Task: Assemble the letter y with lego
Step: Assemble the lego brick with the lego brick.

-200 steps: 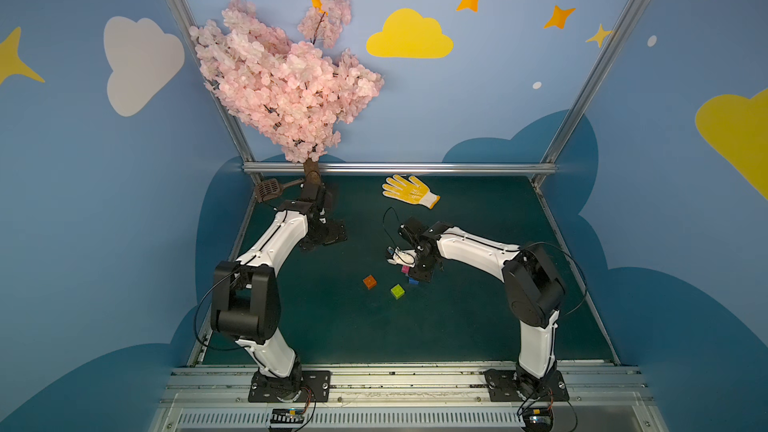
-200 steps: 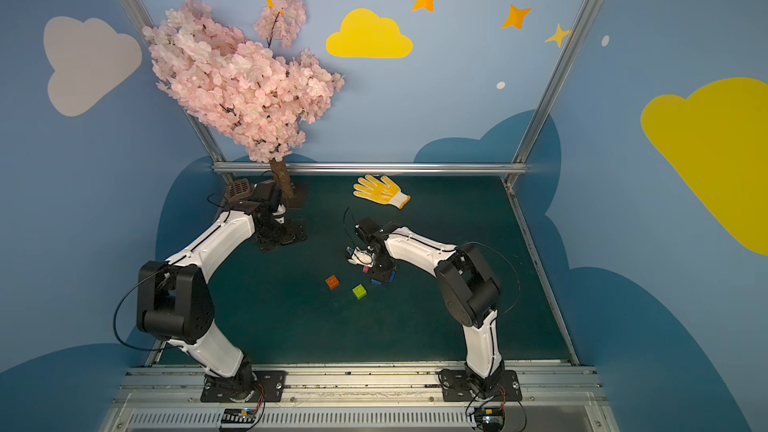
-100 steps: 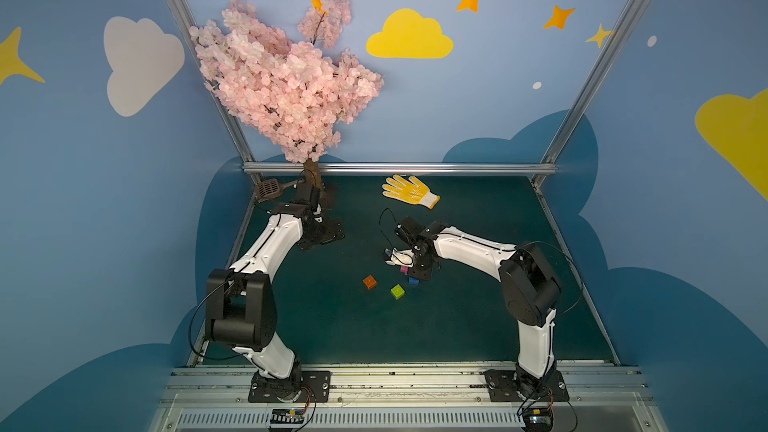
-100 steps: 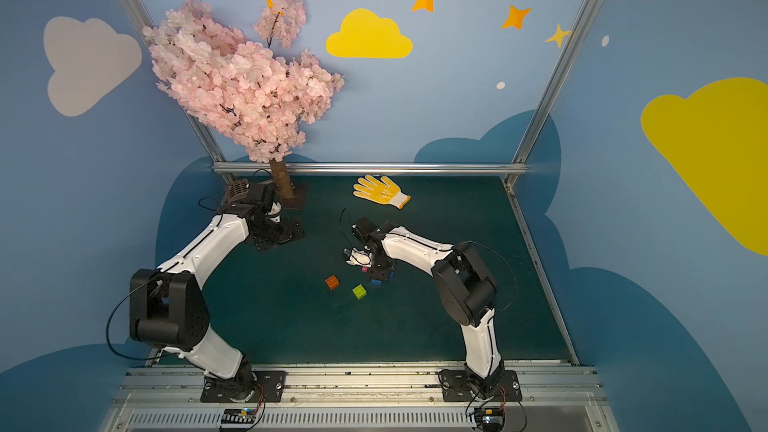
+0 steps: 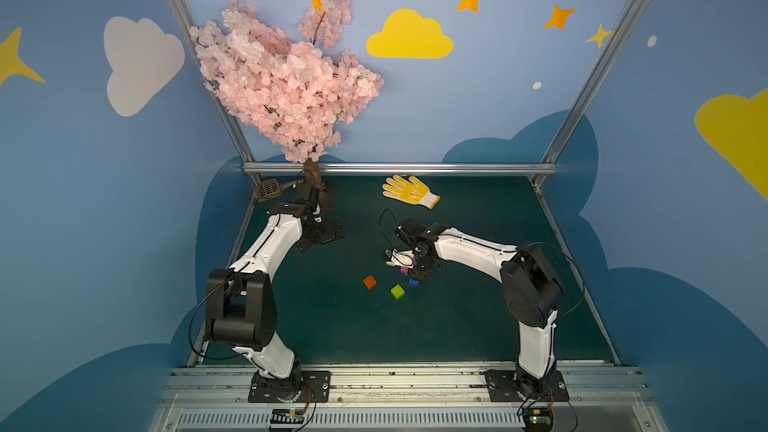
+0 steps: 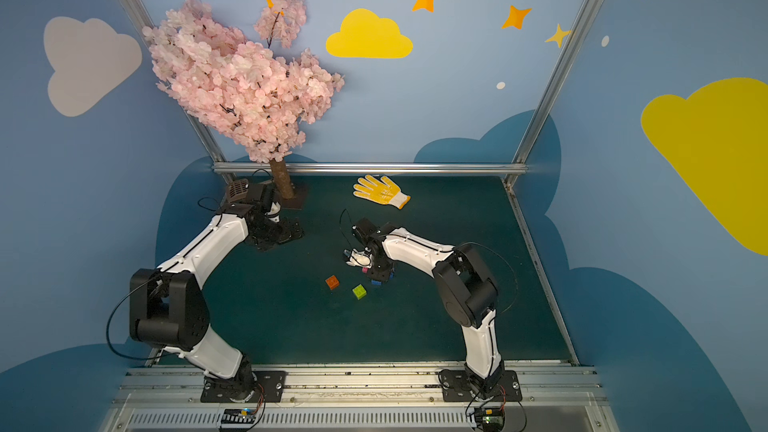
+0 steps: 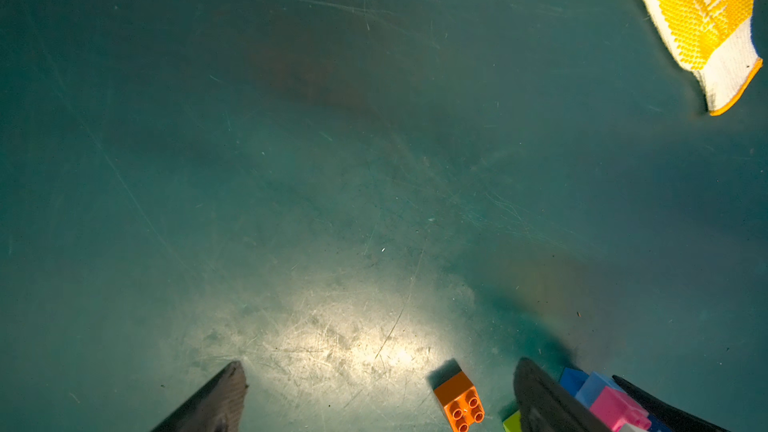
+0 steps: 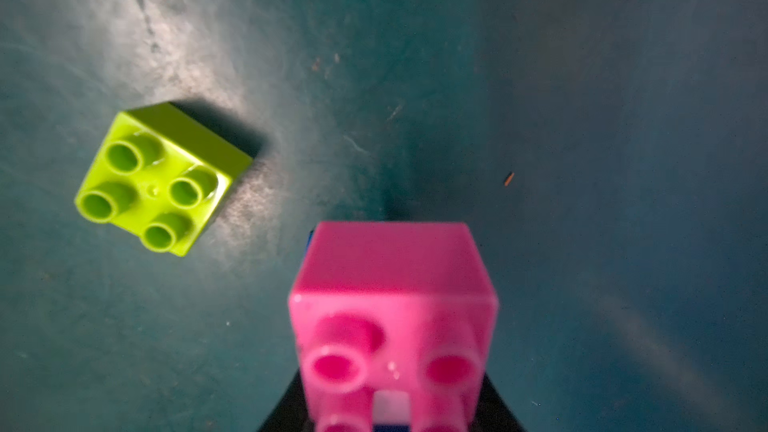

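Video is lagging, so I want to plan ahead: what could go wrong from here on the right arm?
1. The right gripper holds the pink brick low, near the lime green brick; a sideways move might knock that one away.
2. In the right wrist view the pink brick hides most of the blue bricks by it, so stud alignment could be misjudged.

Robot data-collection cell, lab-type, dressed up like a kids' scene. Evidence: two white-and-black arms, left arm (image 5: 266, 255) and right arm (image 5: 478, 251), bolted to a metal rail (image 5: 395, 380) along the near edge. Aluminium frame post (image 5: 596, 64) and crossbar (image 5: 415, 168) at the far side. Dark green mat (image 5: 478, 326) as work surface. Walls (image 5: 457, 118) painted blue with a yellow cloud (image 5: 409, 35) and stars. Props: fake pink blossom tree (image 5: 282, 81) far left, yellow glove (image 5: 409, 191) far centre, lego bricks (image 5: 369, 282) mid-mat.
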Available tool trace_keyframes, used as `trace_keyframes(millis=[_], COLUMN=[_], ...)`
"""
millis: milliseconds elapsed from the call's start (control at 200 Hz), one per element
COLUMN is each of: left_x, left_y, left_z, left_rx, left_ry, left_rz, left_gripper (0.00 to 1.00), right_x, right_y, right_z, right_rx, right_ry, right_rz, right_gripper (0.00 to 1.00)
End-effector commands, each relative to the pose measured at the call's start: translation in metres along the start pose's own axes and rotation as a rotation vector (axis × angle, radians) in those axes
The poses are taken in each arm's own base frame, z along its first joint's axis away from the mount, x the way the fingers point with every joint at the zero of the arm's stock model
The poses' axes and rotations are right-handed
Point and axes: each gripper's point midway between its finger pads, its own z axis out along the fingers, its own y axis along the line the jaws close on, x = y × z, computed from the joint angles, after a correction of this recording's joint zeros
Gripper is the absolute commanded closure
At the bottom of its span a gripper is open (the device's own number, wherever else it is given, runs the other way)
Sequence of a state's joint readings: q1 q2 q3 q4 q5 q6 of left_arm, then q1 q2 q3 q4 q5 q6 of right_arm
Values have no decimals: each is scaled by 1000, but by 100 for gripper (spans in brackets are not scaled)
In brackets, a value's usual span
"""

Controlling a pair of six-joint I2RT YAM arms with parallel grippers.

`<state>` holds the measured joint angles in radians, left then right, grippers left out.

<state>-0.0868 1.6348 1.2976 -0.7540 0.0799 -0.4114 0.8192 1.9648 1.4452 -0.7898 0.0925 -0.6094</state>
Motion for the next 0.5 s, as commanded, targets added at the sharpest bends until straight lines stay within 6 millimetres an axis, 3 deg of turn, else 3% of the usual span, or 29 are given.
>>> trace_keyframes(millis=[0, 496], left_x=[3, 3], left_y=[1, 1], left_z=[3, 4], left_rx=[7, 8], left_ry=[18, 21], left_rz=[-8, -6], left_gripper=[0, 0], right_x=[3, 4], right_y=[12, 18], right_z=[-7, -15], right_rx=[-26, -19], right_ry=[-7, -28], right_rz=[-11, -26], right_gripper=[100, 100])
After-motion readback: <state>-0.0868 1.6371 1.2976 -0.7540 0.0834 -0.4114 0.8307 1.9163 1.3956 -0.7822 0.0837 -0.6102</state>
